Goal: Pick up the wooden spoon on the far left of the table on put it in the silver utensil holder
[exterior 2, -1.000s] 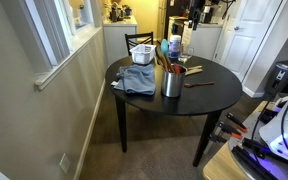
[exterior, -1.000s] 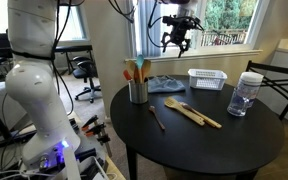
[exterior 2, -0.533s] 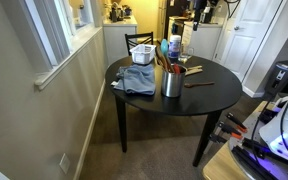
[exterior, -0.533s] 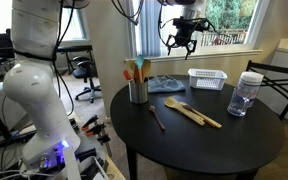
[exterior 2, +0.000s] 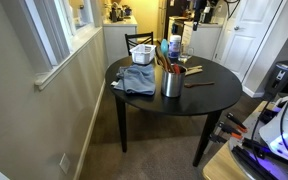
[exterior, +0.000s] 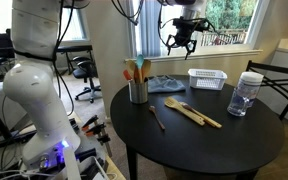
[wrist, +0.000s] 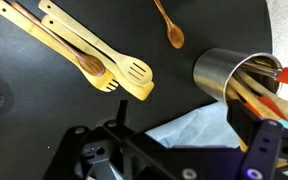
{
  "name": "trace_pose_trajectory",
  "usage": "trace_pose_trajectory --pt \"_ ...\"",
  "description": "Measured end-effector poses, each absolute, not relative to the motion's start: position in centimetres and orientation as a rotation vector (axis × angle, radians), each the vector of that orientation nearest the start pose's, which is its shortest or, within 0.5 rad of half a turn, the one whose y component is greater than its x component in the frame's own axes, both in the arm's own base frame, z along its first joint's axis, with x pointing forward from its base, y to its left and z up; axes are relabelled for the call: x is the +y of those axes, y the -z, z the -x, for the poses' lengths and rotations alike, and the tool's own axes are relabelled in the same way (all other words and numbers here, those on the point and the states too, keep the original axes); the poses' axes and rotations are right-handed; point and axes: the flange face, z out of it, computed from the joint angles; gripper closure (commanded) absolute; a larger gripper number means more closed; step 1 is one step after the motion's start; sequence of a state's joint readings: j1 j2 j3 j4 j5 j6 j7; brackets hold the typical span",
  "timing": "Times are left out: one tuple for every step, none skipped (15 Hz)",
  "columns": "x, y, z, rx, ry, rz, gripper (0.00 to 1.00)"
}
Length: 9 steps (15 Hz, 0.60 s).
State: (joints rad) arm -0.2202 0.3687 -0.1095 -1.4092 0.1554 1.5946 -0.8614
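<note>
The small dark wooden spoon lies on the round black table, just in front of the silver utensil holder. The holder has orange, light blue and wooden heads sticking up. The wrist view shows the spoon at the top and the holder at the right. In an exterior view the spoon lies to the right of the holder. My gripper hangs high above the table's far side, open and empty. In the wrist view the gripper is over a blue cloth.
Three light wooden utensils lie at the table's middle. A blue cloth, a white basket and a clear jar with a white lid stand at the back. A dark chair stands beside the table.
My gripper has shifted slightly sideways, high above the table, then held still. Nothing on the table has moved.
</note>
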Motion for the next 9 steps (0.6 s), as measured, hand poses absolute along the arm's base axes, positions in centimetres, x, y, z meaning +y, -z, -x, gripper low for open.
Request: trace_pose_trajectory --pt "-18.5 -48.0 -62.4 -0.753 -0.126 2.845 0.00" --pt "-18.5 -48.0 -62.4 -0.753 -0.126 2.845 0.00" --pt "-18.5 -48.0 -62.4 -0.753 -0.126 2.844 0.00" --pt "-18.5 -48.0 -62.4 -0.755 -0.126 2.844 0.00" --pt "-18.4 -48.0 -62.5 -0.757 -0.127 2.842 0.00" --pt "-18.1 -47.8 -62.6 -0.783 -0.128 2.831 0.00" --pt "-17.8 -47.4 -62.9 -0.825 -0.134 2.811 0.00" --pt "-17.2 -46.8 -63.2 -0.888 -0.151 2.774 0.00" --pt "-16.7 -46.1 -63.6 -0.944 -0.175 2.734 0.00"
